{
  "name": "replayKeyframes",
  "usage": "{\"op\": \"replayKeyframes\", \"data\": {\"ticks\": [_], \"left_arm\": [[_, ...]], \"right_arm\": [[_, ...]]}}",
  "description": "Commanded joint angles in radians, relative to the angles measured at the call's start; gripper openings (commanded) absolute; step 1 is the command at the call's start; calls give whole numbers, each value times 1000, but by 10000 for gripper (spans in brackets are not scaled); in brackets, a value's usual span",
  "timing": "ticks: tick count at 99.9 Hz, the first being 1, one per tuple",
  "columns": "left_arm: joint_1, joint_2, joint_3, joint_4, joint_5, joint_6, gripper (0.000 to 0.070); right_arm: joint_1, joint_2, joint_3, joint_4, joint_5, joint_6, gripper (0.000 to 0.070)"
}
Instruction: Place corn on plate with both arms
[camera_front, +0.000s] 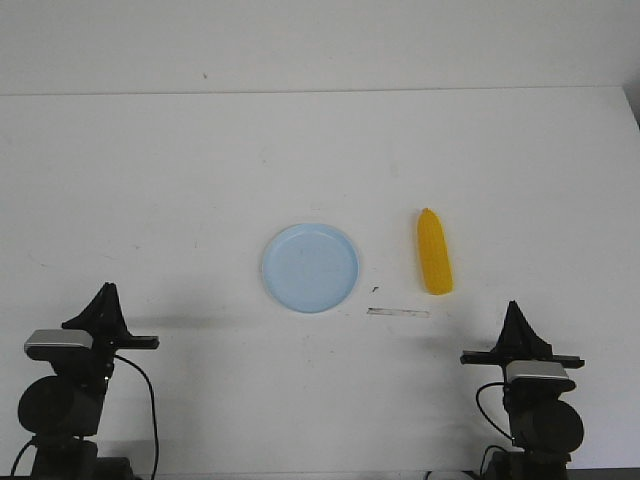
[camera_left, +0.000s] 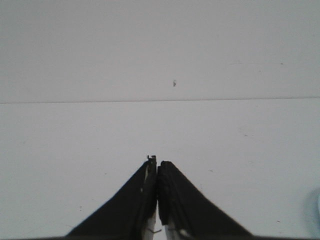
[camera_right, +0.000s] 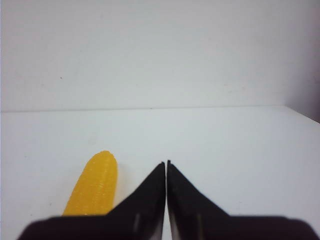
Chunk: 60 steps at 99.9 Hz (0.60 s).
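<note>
- The white worktop (camera_front: 200, 170) stretched to its far edge with bare surface around the plate (camera_front: 310, 267) and the corn (camera_front: 434, 265).
- Both arms sat at the near edge, the left fingers (camera_front: 104, 292) toward the near-left corner and the right fingers (camera_front: 514, 308) toward the near-right corner, well apart from either item.
- The left fingers were clenched with nothing between them; so were the right fingers.
- The plate, round, shallow and pale blue, lay near the worktop's middle and held nothing.
- The corn, yellow-orange with a bumpy plastic look, lay beside the plate toward the right edge, not touching it, its narrower end toward the far edge.
- A thin pale strip (camera_front: 398, 312) lay flat just nearer than the corn.
</note>
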<state>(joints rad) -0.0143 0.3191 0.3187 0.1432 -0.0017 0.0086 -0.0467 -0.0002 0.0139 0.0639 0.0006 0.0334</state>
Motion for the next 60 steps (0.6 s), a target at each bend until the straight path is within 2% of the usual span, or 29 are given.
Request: {"op": "replayKeyframes", "data": {"ticks": [1, 17, 60], "left_arm": [[-16, -1, 10, 14, -1, -1, 1], [-24, -8, 10, 15, -30, 0, 1], [-24, -8, 10, 14, -29, -1, 2]], "right_arm": [[0, 1, -1, 10, 0, -1, 2], [0, 1, -1, 10, 0, -1, 2], [0, 1, -1, 10, 0, -1, 2]]}}
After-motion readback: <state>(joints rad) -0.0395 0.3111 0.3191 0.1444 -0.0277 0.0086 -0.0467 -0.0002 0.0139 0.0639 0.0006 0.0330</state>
